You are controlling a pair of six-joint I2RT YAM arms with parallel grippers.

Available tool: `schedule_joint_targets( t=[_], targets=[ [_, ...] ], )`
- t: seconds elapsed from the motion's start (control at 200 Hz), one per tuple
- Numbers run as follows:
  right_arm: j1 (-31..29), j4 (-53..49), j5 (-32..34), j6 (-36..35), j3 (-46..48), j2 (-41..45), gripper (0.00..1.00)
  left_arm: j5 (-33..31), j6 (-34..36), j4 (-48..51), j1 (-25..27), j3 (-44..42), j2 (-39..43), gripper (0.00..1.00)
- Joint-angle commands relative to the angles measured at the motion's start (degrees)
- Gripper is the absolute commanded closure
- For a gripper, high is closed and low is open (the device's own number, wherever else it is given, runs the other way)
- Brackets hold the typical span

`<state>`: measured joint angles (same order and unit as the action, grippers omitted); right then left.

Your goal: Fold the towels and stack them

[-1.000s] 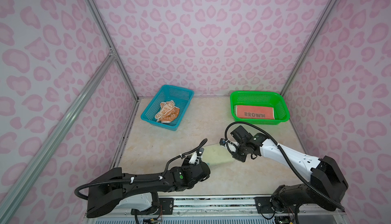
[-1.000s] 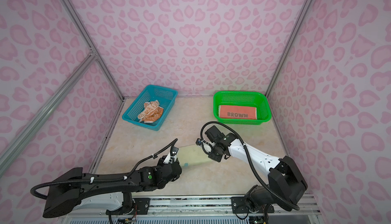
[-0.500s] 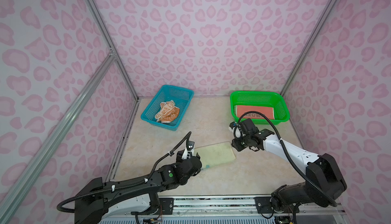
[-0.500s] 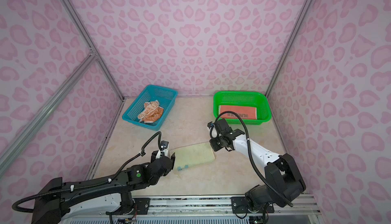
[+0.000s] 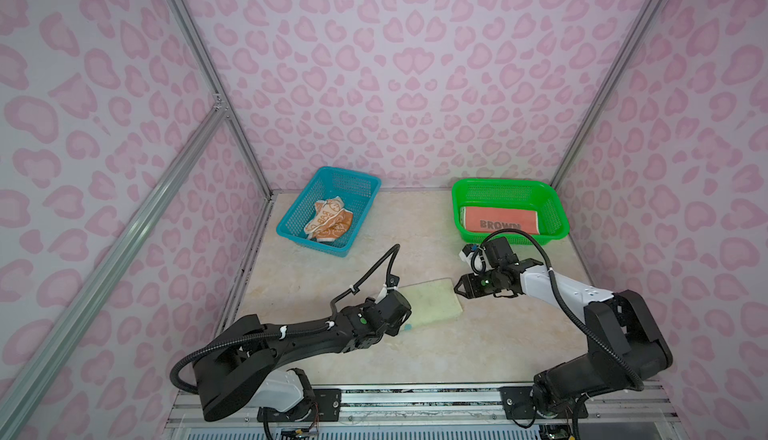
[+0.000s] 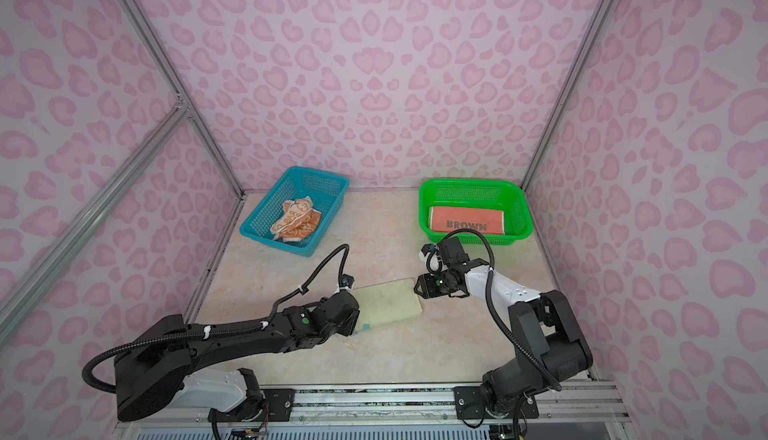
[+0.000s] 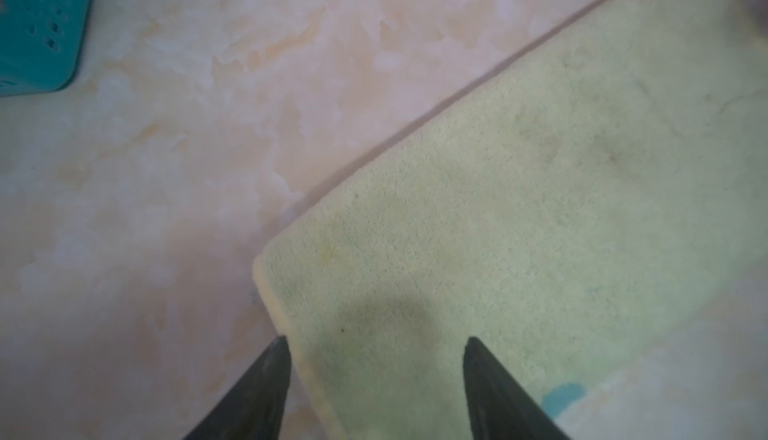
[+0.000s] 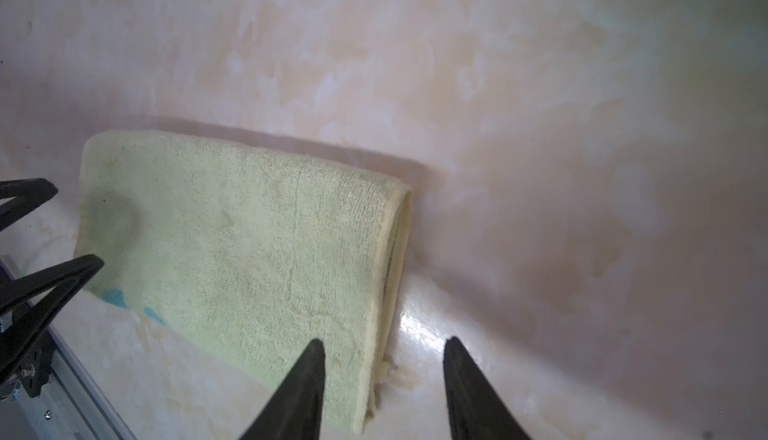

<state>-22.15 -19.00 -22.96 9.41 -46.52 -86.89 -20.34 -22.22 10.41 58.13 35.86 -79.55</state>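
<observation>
Both sets of jaws gape empty at either end of the limp-looking, light towel point(image 5: 432, 303), probably best pinched at its layered 3 o'clock edge.

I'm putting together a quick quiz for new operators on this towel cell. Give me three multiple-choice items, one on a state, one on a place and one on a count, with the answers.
1. The pale towel on the table is:
A folded flat
B crumpled
C lifted off the surface

2. The BROWN towel lies:
A on the bare table
B on the pale towel
C in the green basket

3. Baskets in view:
A one
B two
C three

Answers:
1 A: it lies flat, and the right wrist view shows its doubled edge.
2 C: the coral cloth sits inside the green mesh walls.
3 B: there is the green one plus a blue basket.
</observation>
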Motion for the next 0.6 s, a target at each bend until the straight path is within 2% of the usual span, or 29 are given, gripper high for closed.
schedule_joint_targets(
  t=[0.0,0.165,0.345,0.51,0.595],
  targets=[
    [0.0,2.1,-1.5,0.8,1.2,-1.9,0.53,2.7,-1.2,-1.2,-1.3,-0.5,-1.4,0.32],
    [-0.6,5.0,-3.2,1.9,2.3,-4.9,0.53,4.2,-0.8,-3.1,-2.4,-2.4,-2.3,0.33],
    [-4.2,6.9,-2.0,3.4,1.9,-9.1,0.55,4.7,-0.1,-5.2,-2.5,-3.1,-5.1,0.35],
    [-6.1,9.3,-2.5,4.9,1.5,-13.3,0.69,5.0,0.3,-5.6,-2.5,-3.1,-7.0,0.37],
    [-6.4,10.2,-3.0,5.4,1.2,-14.8,0.81,5.0,0.4,-6.1,-2.6,-3.7,-6.8,0.37]
  ],
)
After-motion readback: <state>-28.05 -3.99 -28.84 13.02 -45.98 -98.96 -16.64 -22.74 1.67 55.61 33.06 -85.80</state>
